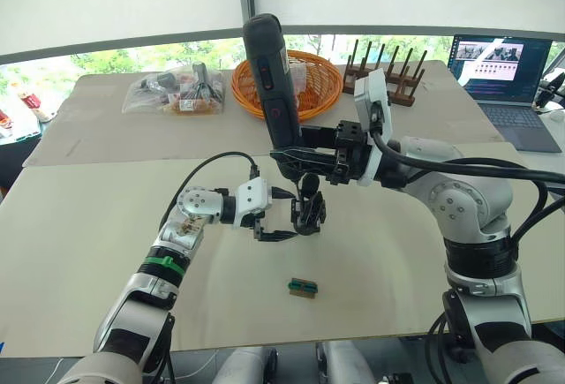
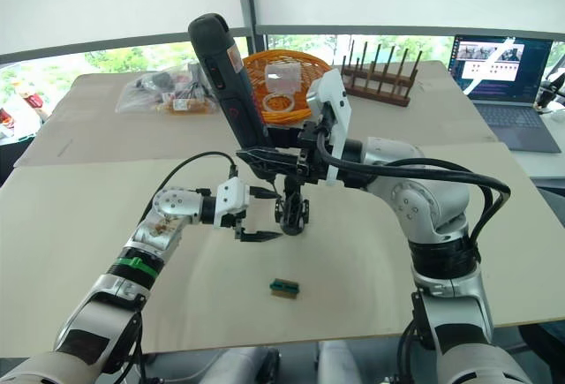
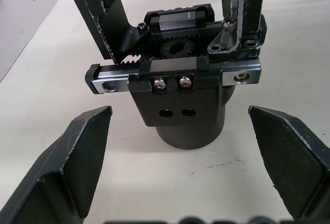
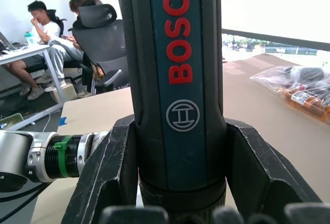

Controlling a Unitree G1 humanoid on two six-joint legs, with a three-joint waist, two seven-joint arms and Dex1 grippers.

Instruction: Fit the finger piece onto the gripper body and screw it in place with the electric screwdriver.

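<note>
The gripper body (image 1: 309, 209) stands on the tan table, a black part with a round base (image 3: 188, 131), a toothed rail and a gear. My left gripper (image 1: 281, 216) is open, one finger (image 3: 77, 157) on each side of the base without touching it. Two black fingers rise from the rail; the finger piece (image 3: 253, 5) seems to be the one beside the metal bit (image 3: 225, 0). The bit's tip rests on a screw there. My right gripper (image 1: 287, 151) is shut on the electric screwdriver (image 1: 269, 75), which stands nearly upright above the body.
A small green-and-brown block (image 1: 303, 287) lies on the table in front of the body. At the back are an orange basket (image 1: 309, 84), a plastic bag of parts (image 1: 172, 93), a wooden rack (image 1: 393, 71) and a laptop (image 1: 508, 71). People sit at desks (image 4: 46, 44).
</note>
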